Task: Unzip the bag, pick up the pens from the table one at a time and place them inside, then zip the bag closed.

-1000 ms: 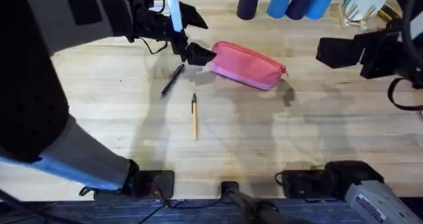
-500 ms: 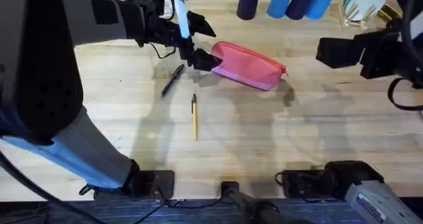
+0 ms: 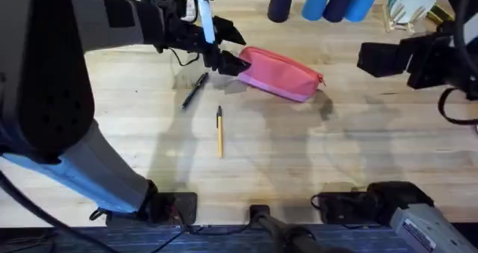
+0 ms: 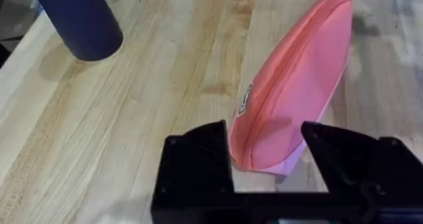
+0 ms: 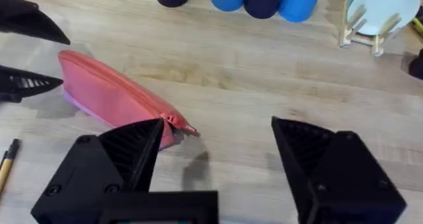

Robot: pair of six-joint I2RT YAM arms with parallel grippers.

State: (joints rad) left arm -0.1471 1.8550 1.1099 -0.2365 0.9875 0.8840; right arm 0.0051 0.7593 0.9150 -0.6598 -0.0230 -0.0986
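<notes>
The soft pink fabric pouch lies zipped near the far edge of the light wooden tabletop. The black left gripper is open around its end. The 2 slim pens, black and yellow-tan, lie nearer; the right gripper hangs open.

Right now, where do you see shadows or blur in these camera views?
Overhead: the left arm looms large, dark and soft-edged near the camera; faint arm shadows cross the table. Left wrist: the bag is sharp, its own fingers darker. Right wrist: a small shadow lies under the bag's zipper pull.
</notes>
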